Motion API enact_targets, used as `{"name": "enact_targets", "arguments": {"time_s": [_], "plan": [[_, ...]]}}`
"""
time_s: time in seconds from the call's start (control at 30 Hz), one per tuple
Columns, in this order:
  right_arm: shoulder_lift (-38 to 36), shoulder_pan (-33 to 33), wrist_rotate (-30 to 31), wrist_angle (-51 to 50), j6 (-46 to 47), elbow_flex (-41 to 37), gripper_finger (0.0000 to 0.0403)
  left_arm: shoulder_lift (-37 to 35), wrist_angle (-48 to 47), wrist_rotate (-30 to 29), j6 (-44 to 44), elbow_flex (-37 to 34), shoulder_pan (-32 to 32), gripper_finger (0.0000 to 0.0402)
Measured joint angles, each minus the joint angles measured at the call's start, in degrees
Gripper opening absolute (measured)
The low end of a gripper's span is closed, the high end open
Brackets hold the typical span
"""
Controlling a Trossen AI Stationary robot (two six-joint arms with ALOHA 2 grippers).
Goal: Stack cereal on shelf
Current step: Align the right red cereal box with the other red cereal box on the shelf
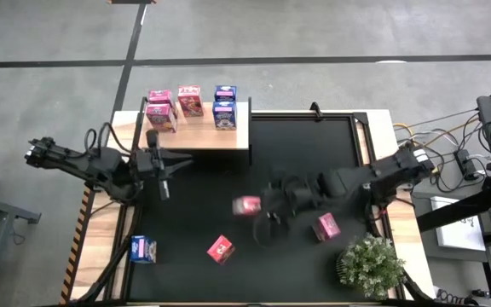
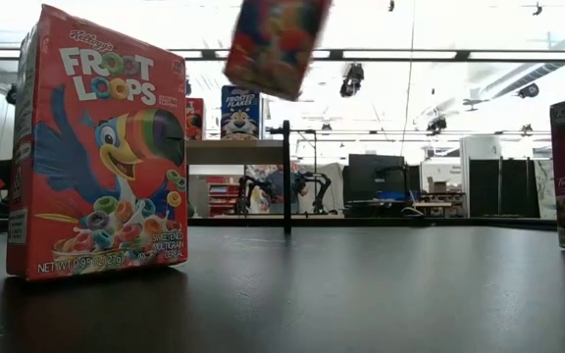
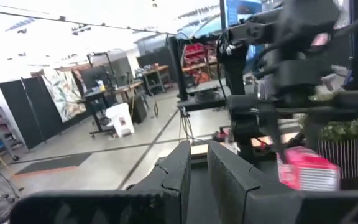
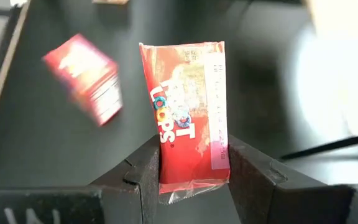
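Cereal box (image 4: 188, 118) clamped between right fingers (image 4: 143, 171) — aloft over black mat (image 1: 314, 162), left fingers (image 3: 180, 168) narrow

Froot Loops box (image 2: 96, 147); Frosted Flakes box (image 2: 240, 111)

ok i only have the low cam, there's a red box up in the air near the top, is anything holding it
observer: yes, the right hand is shut on that froot loops box, one finger on each side of it, above the black mat.
operator: where's the left arm
observer: the left arm waits just in front of the shelf, carrying nothing.
operator: any box i'm missing
observer: a blue box lies at the table's left edge, in front of the left arm.
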Motion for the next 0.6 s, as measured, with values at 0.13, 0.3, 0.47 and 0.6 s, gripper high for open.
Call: {"name": "enact_targets", "arguments": {"time_s": [0.13, 0.3, 0.47, 0.6], "plan": [[0.0, -5.7, -0.9, 3.4, -7.0, 3.5, 0.0146, -2.0, 0.9, 0.0, 0.9, -0.6, -0.1, 0.0039], [0.0, -12.2, -4.8, 8.9, -12.9, 6.2, 0.0146, -3.1, 0.9, 0.0, 1.1, -0.7, 0.0, 0.0039], [0.1, -18.9, -13.5, 13.2, -15.1, 7.3, 0.0146, -3.2, 0.9, -0.1, 1.3, -0.7, 0.0, 0.0039], [0.1, -23.4, -17.4, 16.5, -17.3, 7.4, 0.0146, -3.2, 1.0, -0.1, 1.8, -0.6, 0.0, 0.0039]]}}
